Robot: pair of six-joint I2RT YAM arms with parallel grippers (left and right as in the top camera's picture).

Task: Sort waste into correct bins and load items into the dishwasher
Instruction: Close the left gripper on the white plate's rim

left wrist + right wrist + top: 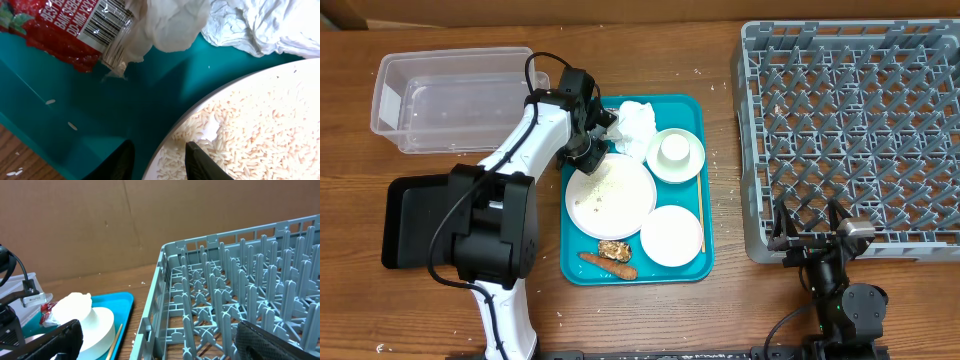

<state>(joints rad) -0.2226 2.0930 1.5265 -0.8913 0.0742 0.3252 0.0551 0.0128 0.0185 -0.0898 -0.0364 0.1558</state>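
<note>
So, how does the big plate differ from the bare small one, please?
The big plate is wider and strewn with rice; the small plate looks clean. The left gripper straddles the big plate's rim; no gripper is at the small plate. Both are white and round.

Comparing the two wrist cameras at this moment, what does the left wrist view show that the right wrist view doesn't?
Only left wrist: rice grains scattered on the white plate, a barcode on the red wrapper, and the left gripper closing astride the plate's rim. Only right wrist: the grey dish rack, a cardboard wall, and the open right gripper. Both: the teal tray and crumpled white napkin.
</note>
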